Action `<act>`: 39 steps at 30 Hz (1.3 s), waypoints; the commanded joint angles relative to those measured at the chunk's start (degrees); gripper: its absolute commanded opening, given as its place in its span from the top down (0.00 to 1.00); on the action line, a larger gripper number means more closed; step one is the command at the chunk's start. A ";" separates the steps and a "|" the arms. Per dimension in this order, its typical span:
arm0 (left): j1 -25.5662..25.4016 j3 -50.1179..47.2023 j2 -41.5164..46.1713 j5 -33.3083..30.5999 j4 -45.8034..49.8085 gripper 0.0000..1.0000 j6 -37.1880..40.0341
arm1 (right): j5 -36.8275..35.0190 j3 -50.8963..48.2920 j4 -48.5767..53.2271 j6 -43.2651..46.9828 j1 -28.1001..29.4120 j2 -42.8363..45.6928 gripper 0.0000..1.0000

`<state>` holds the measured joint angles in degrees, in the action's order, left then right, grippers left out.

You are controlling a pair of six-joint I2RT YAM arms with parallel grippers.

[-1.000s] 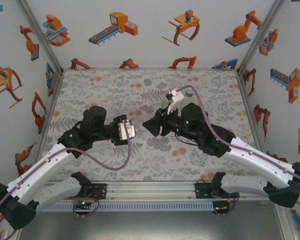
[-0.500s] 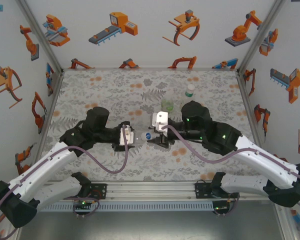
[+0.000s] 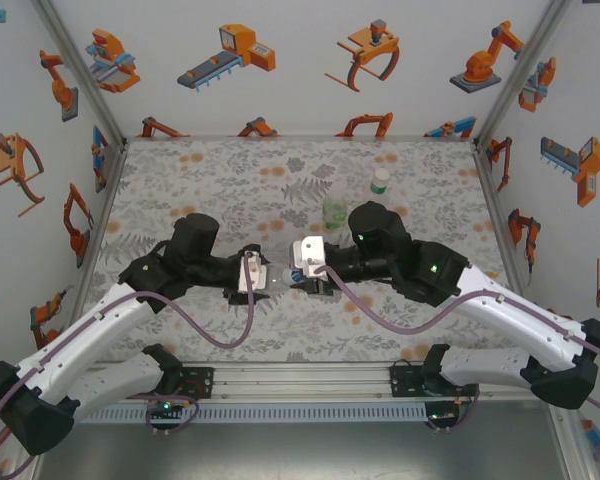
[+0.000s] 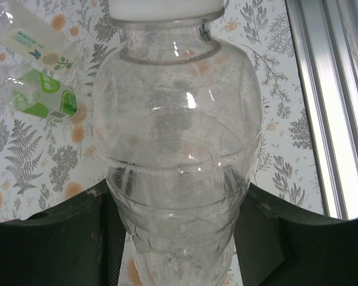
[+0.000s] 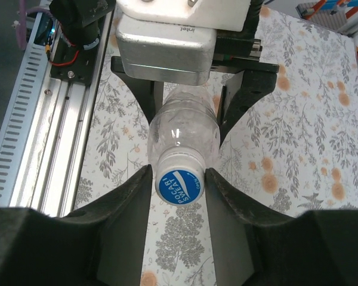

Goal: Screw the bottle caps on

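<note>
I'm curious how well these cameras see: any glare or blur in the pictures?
Left wrist: small white glints on the clear bottle. Right wrist: blue cap sharp, its lettering readable. Top external: even light, no harsh shadows on the mat.

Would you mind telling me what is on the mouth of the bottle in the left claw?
A blue cap sits on the bottle, inside the right claw; it covers the threads, so tightness cannot be seen.

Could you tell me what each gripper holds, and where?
Left gripper holds the clear bottle by its lower body; right gripper holds nothing yet, its open fingers on either side of the blue cap.
</note>
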<state>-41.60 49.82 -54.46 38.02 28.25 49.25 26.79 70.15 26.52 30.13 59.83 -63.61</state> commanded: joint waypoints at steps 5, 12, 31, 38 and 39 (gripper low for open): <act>-0.20 1.88 0.29 2.03 0.76 1.00 1.19 | 0.16 -0.70 -1.34 1.03 0.08 1.59 0.62; -0.16 1.85 0.26 2.05 0.75 1.00 1.18 | -0.58 -0.76 -1.29 0.96 0.05 1.56 0.61; -0.14 0.64 1.68 -9.70 -3.98 1.00 -2.60 | -14.81 -8.14 -18.20 -22.82 0.09 1.73 1.00; -0.17 -0.68 2.97 -13.97 -6.51 1.00 -3.38 | -26.56 -10.91 -24.28 -47.00 0.06 1.26 1.00; -0.14 -0.77 3.11 -14.53 -6.67 1.00 -3.44 | -28.08 -10.90 -23.99 -50.56 0.17 1.21 1.00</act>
<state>-41.58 49.32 -52.77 23.99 25.67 47.90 8.34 60.05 6.57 -5.08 59.96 -62.17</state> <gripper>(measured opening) 0.580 0.336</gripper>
